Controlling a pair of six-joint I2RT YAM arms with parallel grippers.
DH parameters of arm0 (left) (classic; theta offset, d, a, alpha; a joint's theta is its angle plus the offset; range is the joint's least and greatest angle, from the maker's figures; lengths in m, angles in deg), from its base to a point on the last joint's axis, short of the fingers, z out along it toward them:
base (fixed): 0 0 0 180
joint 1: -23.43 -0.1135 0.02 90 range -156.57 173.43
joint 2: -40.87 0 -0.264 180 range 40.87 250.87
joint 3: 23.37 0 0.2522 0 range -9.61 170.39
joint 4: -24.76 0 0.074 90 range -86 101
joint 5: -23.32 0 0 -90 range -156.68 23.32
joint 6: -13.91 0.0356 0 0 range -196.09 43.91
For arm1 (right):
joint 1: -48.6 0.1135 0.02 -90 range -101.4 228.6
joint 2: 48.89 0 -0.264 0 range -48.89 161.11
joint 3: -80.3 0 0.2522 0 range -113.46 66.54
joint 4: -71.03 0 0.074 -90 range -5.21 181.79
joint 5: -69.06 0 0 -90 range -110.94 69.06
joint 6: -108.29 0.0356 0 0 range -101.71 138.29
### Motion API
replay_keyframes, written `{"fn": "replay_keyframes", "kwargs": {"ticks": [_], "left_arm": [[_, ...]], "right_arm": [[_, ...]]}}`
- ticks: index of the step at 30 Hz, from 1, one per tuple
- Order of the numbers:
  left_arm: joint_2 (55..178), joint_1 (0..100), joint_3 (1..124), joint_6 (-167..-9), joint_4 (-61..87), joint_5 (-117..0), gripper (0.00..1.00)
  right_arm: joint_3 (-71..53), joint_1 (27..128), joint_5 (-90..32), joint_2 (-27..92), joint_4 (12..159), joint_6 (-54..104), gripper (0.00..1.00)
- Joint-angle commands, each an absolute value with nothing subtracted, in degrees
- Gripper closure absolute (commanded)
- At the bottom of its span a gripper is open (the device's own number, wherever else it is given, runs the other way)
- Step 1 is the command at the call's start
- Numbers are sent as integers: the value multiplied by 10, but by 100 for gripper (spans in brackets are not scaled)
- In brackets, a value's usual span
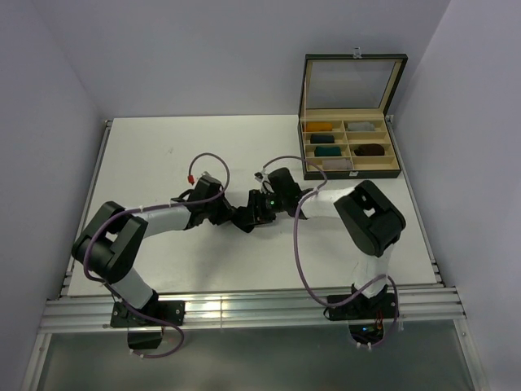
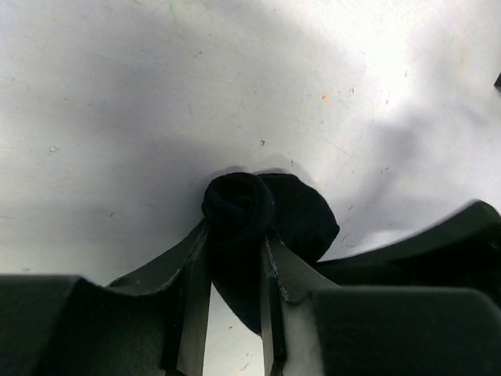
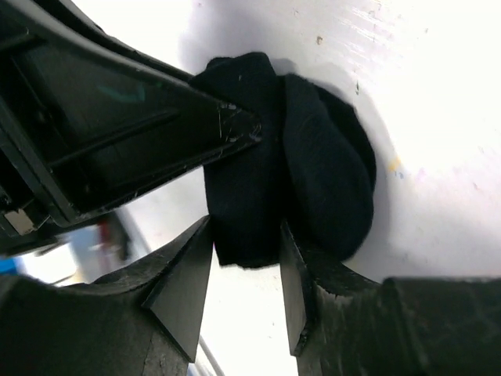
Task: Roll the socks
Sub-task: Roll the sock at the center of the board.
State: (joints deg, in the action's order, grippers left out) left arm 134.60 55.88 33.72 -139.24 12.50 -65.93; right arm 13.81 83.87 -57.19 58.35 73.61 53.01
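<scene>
A black sock lies bunched on the white table, one end wound into a tight roll. My left gripper is shut on that rolled end, one finger on each side. My right gripper is opening around a fold of the same black sock, and the left gripper's finger comes in from the left in that view. In the top view both grippers, left and right, meet at the table's middle with the dark bundle between them. No dark brown striped sock can be made out.
An open dark box with a raised glass lid stands at the back right; its compartments hold mustard, grey, teal and dark rolled bundles. Purple cables loop above both arms. Walls close in the table on the left, back and right.
</scene>
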Motion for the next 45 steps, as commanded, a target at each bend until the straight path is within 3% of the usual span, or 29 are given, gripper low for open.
{"fn": "replay_keyframes", "kwargs": {"ticks": [1, 8, 14, 22, 31, 35, 38, 39, 41, 45], "left_arm": [[1363, 561, 347, -1350, 29, -704, 100], [1359, 561, 376, -1318, -8, -714, 100], [1366, 562, 397, -1295, -28, -703, 100], [1380, 562, 415, -1284, -44, -689, 100], [1387, 562, 422, -1279, -49, -682, 100], [1390, 562, 419, -1283, -46, -677, 100], [1390, 562, 416, -1285, -40, -672, 100], [1388, 562, 415, -1283, -39, -672, 100], [1382, 562, 411, -1283, -31, -673, 97], [1357, 561, 394, -1288, -16, -680, 86]], "right_arm": [[137, 860, -441, 536, 836, 447, 53], [133, 937, -270, 445, 862, 370, 51], [134, 1019, -126, 416, 821, 287, 42], [119, 1089, -11, 461, 774, 202, 40], [107, 1124, 36, 537, 749, 160, 40], [115, 1132, 48, 553, 740, 163, 50], [127, 1133, 46, 553, 731, 171, 72], [129, 1133, 39, 553, 731, 172, 86], [136, 1128, 27, 546, 732, 182, 97], [142, 1100, -40, 532, 754, 229, 100]]}}
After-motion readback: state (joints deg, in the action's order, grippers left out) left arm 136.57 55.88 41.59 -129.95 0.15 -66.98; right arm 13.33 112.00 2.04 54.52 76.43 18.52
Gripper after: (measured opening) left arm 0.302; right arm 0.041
